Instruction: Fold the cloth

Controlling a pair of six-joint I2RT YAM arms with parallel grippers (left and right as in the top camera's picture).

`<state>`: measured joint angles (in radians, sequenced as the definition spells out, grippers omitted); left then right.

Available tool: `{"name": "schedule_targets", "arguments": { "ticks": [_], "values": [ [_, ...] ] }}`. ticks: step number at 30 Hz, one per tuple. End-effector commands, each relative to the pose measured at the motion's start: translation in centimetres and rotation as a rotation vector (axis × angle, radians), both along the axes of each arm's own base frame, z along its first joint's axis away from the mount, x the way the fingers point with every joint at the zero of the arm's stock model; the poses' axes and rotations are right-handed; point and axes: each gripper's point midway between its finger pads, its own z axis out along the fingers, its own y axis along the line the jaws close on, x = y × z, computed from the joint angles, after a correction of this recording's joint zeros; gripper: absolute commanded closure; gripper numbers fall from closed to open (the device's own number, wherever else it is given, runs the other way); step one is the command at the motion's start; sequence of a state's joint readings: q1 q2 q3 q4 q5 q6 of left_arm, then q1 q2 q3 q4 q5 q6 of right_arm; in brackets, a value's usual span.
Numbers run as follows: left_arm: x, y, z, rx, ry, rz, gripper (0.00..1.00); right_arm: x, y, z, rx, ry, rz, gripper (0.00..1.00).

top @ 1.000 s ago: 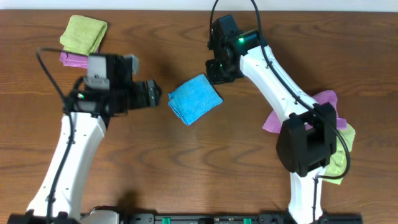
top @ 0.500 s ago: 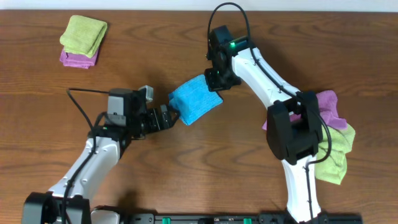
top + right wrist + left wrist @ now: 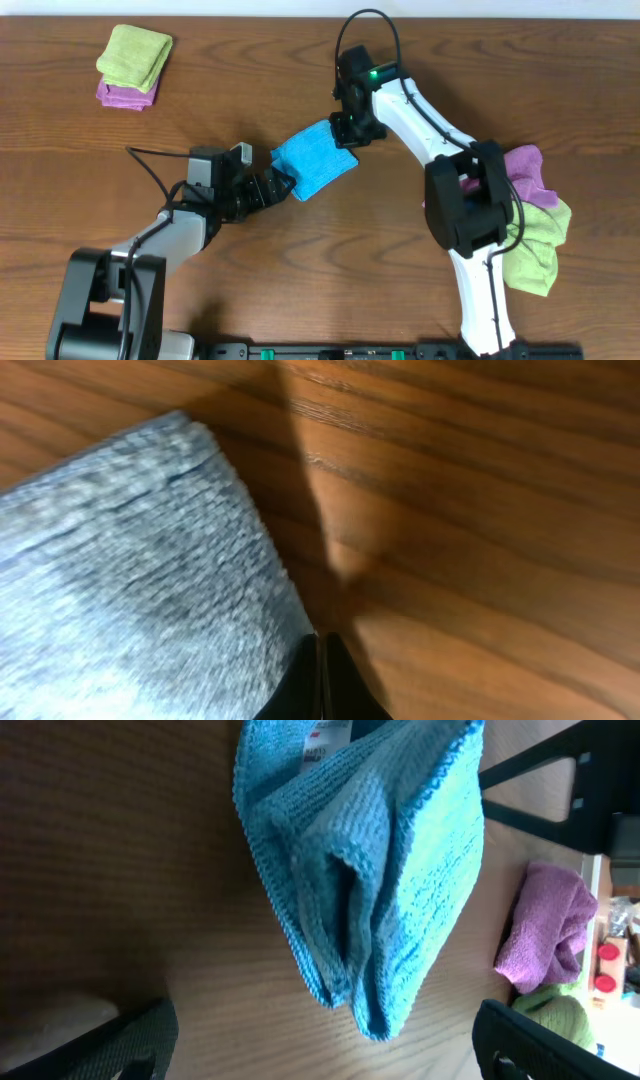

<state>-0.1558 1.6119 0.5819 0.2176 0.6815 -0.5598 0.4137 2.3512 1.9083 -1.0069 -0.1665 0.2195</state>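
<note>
The sky-blue cloth lies folded into a small thick square on the wooden table, turned like a diamond. In the left wrist view its stacked layers face the camera and the white tag shows at the top. My left gripper is open, its jaws spread wide at the cloth's lower-left corner, not touching it. My right gripper is shut. Its closed tips rest at the cloth's upper-right edge and hold nothing that I can see.
A folded lime-green cloth lies on a purple one at the far left. A crumpled purple cloth and a lime-green cloth lie at the right, by the right arm's base; the purple one also shows in the left wrist view.
My left arm has swung down and to the right, bringing its open gripper to the cloth's lower-left corner. My right gripper has shifted slightly onto the cloth's upper edge.
</note>
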Motion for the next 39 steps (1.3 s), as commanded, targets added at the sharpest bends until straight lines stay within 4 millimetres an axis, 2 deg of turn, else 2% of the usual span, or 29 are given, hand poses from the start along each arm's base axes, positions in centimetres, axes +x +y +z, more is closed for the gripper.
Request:
{"name": "schedule_targets", "arguments": {
  "ticks": [1, 6, 12, 14, 16, 17, 19, 23, 24, 25, 27, 29, 34, 39],
  "values": [
    [-0.1, -0.3, -0.8, -0.029, 0.039, 0.012, 0.05, 0.0, -0.1, -1.3, 0.010, 0.028, -0.011, 0.98],
    [0.1, -0.5, -2.1, -0.052, 0.075, 0.030, 0.05, -0.8, 1.4, -2.4, 0.086, 0.086, 0.000, 0.98],
    [0.3, -0.6, -2.6, -0.062, 0.088, 0.039, 0.04, -2.3, 3.3, -2.6, 0.121, 0.128, 0.035, 0.98],
    [0.3, -0.6, -2.7, -0.062, 0.089, 0.039, 0.00, -2.8, 3.7, -2.5, 0.122, 0.136, 0.047, 0.98],
    [0.3, -0.6, -2.7, -0.061, 0.089, 0.040, 0.11, -3.2, 4.2, -2.5, 0.131, 0.144, 0.056, 0.98],
    [0.3, -0.5, -2.7, -0.059, 0.088, 0.042, 0.21, -3.4, 4.6, -2.3, 0.151, 0.153, 0.060, 0.98],
    [0.4, -0.4, -2.8, -0.050, 0.087, 0.049, 0.34, -3.8, 5.4, -2.0, 0.197, 0.176, 0.066, 0.98],
    [0.5, -0.3, -2.9, -0.043, 0.086, 0.055, 0.33, -4.3, 6.1, -1.6, 0.237, 0.198, 0.072, 0.98],
    [0.5, -0.2, -3.0, -0.037, 0.086, 0.060, 0.39, -4.4, 6.1, -1.6, 0.241, 0.204, 0.072, 0.98],
    [0.5, -0.1, -3.1, -0.029, 0.087, 0.066, 0.50, -4.5, 6.2, -1.6, 0.245, 0.209, 0.071, 0.98],
    [0.6, 0.1, -3.2, -0.021, 0.086, 0.074, 0.76, -4.7, 6.0, -1.6, 0.242, 0.220, 0.068, 0.98],
    [0.7, 0.1, -3.2, -0.025, 0.091, 0.081, 0.94, -4.9, 5.8, -1.5, 0.236, 0.232, 0.064, 0.98],
    [2.1, 0.4, -1.8, -0.070, 0.052, 0.097, 0.94, -4.3, 3.9, -0.1, 0.218, 0.246, 0.059, 0.98],
    [5.9, 0.9, 2.4, -0.157, -0.049, 0.086, 0.94, -1.8, 0.1, 4.0, 0.153, 0.176, 0.017, 0.98]
  ]
}}
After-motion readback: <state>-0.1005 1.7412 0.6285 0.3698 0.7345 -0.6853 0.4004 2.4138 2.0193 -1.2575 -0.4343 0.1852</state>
